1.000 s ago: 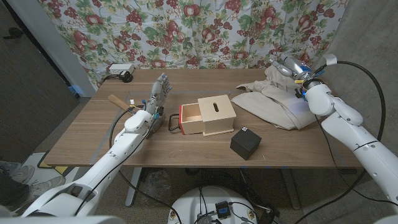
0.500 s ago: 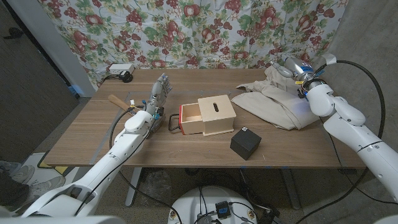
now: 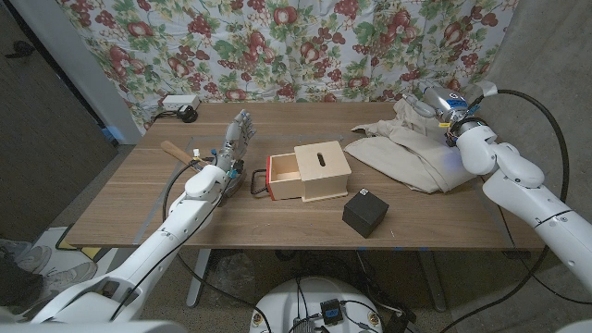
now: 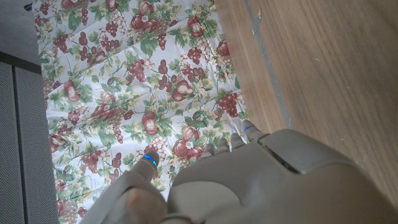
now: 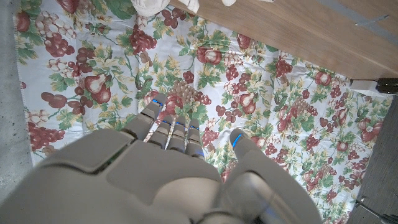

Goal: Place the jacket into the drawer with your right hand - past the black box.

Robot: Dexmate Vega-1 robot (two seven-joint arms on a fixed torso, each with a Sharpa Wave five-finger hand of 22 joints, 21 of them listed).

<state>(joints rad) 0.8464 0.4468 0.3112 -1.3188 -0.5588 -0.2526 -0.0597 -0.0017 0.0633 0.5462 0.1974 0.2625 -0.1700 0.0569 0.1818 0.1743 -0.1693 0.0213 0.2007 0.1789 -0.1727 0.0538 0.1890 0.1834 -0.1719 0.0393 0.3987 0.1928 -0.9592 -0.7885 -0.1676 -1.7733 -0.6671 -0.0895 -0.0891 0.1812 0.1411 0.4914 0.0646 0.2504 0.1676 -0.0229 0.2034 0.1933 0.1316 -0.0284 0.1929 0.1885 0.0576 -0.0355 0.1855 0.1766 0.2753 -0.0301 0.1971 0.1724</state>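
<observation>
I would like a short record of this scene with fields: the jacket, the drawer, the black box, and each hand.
jacket: beige jacket, spread on the table's far right part, not in the drawer
drawer: red-fronted drawer of the wooden box, pulled open toward the robot's left
black box: black box, in front of the wooden box
left hand: left hand, fingers apart, holds nothing
right hand: right hand, at the jacket's far edge; grip unclear

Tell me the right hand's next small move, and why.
Probably lower the right hand onto the jacket and close on the cloth. The hand is at the jacket's far edge with nothing visibly in it, and the jacket lies spread on the table, not yet lifted. The drawer stands open, with the black box between it and the robot's right.
</observation>
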